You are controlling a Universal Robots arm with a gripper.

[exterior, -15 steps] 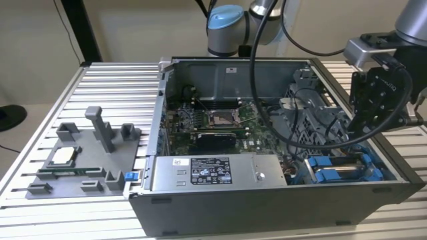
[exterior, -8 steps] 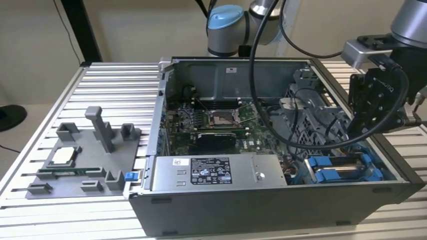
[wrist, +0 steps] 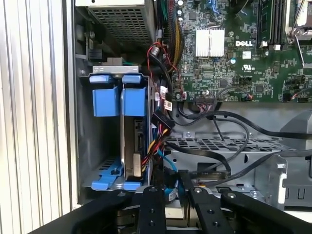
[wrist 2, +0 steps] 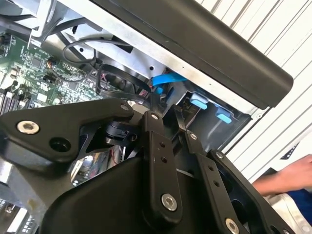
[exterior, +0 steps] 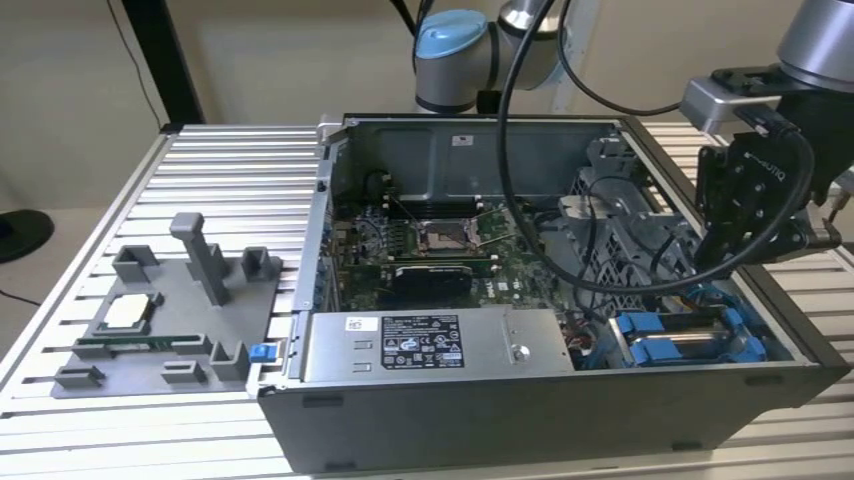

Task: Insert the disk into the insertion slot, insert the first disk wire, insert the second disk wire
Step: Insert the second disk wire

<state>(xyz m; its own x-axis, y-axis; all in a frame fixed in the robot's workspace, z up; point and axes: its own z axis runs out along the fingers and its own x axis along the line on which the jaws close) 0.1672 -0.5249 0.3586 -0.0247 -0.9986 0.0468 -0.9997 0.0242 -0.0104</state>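
Dull grey sheet metal for the rectangular insertion slot (wrist: 97, 141), smooth bright blue plastic for its tabs (wrist: 106, 100); ribbed satin silver metal table (exterior: 214, 160); matt grey plastic fixture tray (exterior: 147, 345).

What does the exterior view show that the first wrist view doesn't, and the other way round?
Exterior view, not first wrist view: the grey fixture tray on the table at the exterior view's left, the stickered power-supply box, and the arm's blue-capped joint. First wrist view, not exterior view: the disk seen edge-on inside its bay, with the tagged wire bundle running beside it. Both: the insertion slot with its blue tabs, the green motherboard, and the ridged table.
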